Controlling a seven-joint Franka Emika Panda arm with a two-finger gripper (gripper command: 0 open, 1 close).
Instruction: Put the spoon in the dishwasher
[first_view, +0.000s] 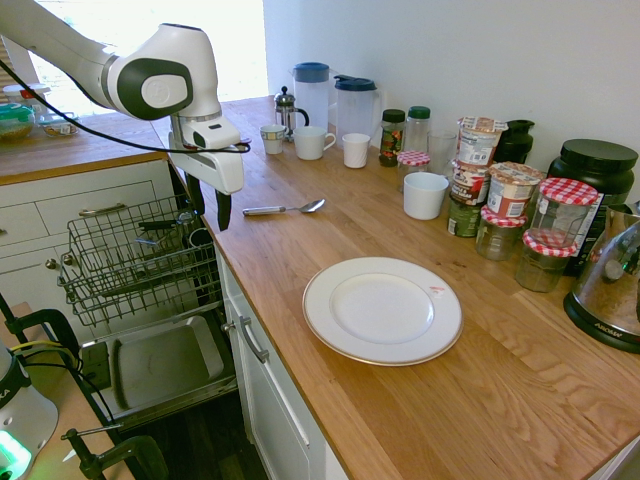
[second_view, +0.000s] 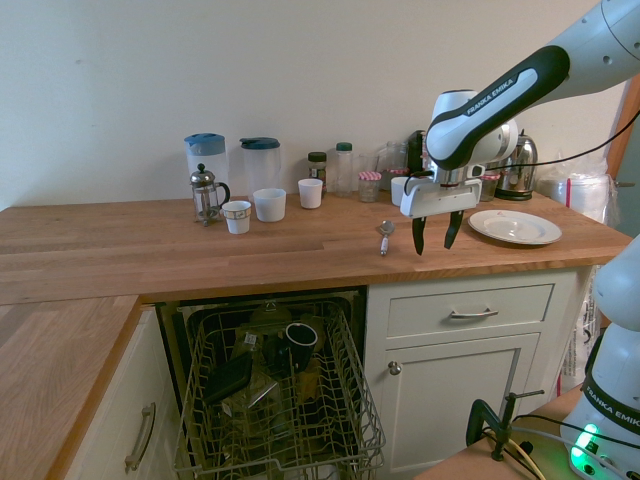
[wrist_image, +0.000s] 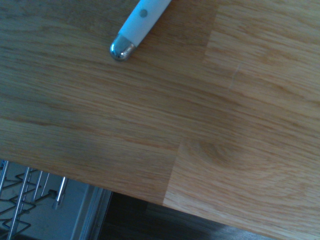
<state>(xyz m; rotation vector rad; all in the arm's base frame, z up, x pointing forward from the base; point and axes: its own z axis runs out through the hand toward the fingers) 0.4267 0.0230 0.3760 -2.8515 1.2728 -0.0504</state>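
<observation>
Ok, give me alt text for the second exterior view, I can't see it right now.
The tool hangs open and empty at the wooden counter's front edge, just right of the spoon lying flat there. Below left, the dishwasher is open with its wire rack pulled out, a dark mug inside. A white plate sits to the right.

Daylight floods in from a blown-out window (first_view: 150, 30) behind the arm, leaving the tabletop (first_view: 450, 400) bright. Both exterior views are sharp with slight wide-angle bending; the wrist view is soft and bluish.
</observation>
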